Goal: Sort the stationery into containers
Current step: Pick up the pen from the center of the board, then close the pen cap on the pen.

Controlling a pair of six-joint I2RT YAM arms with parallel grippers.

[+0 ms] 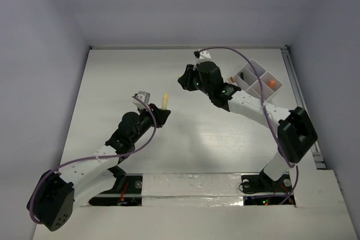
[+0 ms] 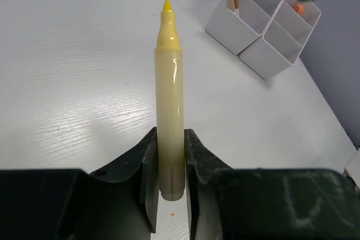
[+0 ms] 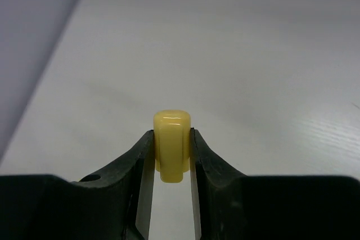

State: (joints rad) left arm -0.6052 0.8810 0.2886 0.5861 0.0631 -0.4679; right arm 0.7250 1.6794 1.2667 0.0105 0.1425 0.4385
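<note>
My left gripper (image 2: 170, 139) is shut on the rear end of an uncapped yellow marker (image 2: 169, 82), whose yellow tip points away from me over the table. In the top view the marker (image 1: 165, 100) sticks out of the left gripper (image 1: 161, 111) near the table's middle. My right gripper (image 3: 171, 139) is shut on a small yellow cap (image 3: 171, 139) held above the table. In the top view the right gripper (image 1: 184, 78) is left of the white organiser tray (image 1: 251, 67). The tray also shows in the left wrist view (image 2: 247, 26).
An orange bit (image 1: 271, 84) lies in one tray compartment, also seen from the left wrist (image 2: 299, 8). A pinkish item (image 2: 233, 3) stands in another. The right arm (image 1: 247, 105) reaches across in front of the tray. The table's right edge (image 1: 298, 94) runs beside the tray.
</note>
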